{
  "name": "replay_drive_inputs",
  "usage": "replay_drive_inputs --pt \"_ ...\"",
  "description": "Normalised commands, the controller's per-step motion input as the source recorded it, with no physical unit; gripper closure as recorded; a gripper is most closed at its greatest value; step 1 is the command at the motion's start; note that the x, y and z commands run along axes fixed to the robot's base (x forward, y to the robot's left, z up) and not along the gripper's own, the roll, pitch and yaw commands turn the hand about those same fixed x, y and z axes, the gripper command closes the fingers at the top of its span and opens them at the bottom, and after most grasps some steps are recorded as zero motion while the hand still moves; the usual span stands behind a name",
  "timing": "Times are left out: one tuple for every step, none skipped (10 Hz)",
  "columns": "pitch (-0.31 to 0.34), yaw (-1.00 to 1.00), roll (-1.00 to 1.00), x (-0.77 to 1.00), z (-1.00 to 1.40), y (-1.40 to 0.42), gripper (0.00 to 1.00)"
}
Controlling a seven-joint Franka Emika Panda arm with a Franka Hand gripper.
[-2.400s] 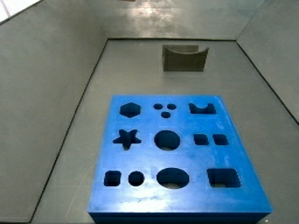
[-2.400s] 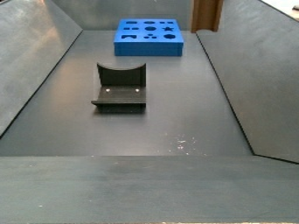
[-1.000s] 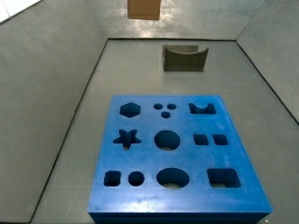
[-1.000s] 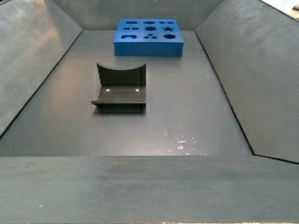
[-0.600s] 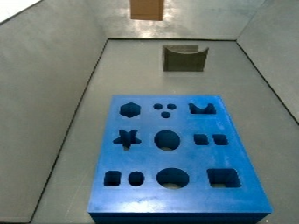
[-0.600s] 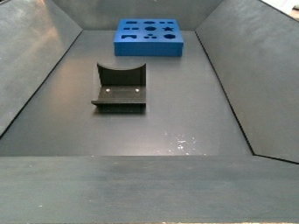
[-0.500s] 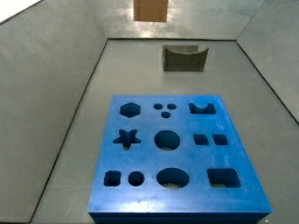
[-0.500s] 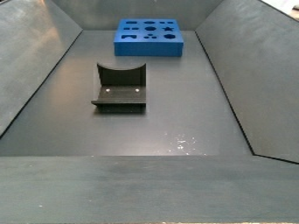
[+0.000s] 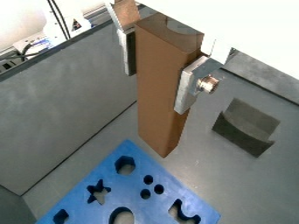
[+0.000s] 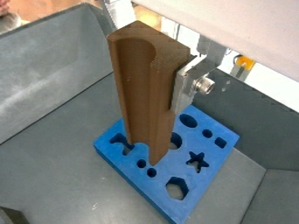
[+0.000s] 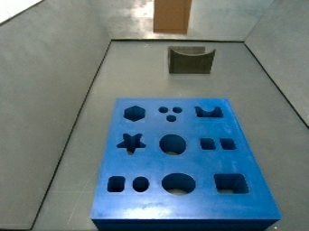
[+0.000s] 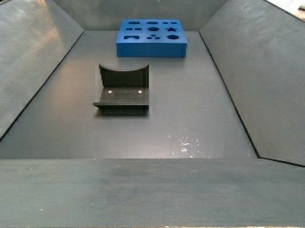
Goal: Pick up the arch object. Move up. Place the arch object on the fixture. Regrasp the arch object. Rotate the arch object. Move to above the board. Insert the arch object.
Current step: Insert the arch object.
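Note:
The arch object (image 9: 158, 96) is a long orange-brown block hanging upright, high above the floor. My gripper (image 9: 153, 83) is shut on its upper part, one silver finger (image 9: 191, 86) on each side. In a wrist view the curved dip shows in the end face of the arch object (image 10: 145, 96) between the jaws of the gripper (image 10: 147, 80). Its lower end shows at the top edge of a side view (image 11: 173, 13); the gripper is out of frame there. Below lies the blue board (image 11: 182, 158) with its cut-outs. The dark fixture (image 11: 190, 60) stands beyond the board.
Grey sloping walls (image 12: 30, 71) enclose the floor on all sides. The fixture (image 12: 121, 89) stands mid-floor and the board (image 12: 152, 36) at the far end in a side view. Both also show under the block, the board (image 9: 135, 192) and the fixture (image 9: 246, 127).
In a side view the block's lower end has slid right along the top edge and come slightly lower. Board and fixture have not moved.

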Motion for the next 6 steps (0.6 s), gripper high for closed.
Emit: replay_drive_inputs --pt "0.126 0.0 0.14 1.0 -0.33 -0.07 1.0" --pt "0.1 0.0 0.14 1.0 -0.35 -0.11 1.0" --pt "0.076 0.0 0.13 1.0 -0.34 -0.13 1.0" --pt "0.067 0.0 0.12 1.0 -0.33 -0.14 1.0" --pt "0.056 0.0 0.11 1.0 -0.31 -0.14 1.0" --pt "0.0 0.0 0.06 1.0 -0.2 -0.11 1.0"
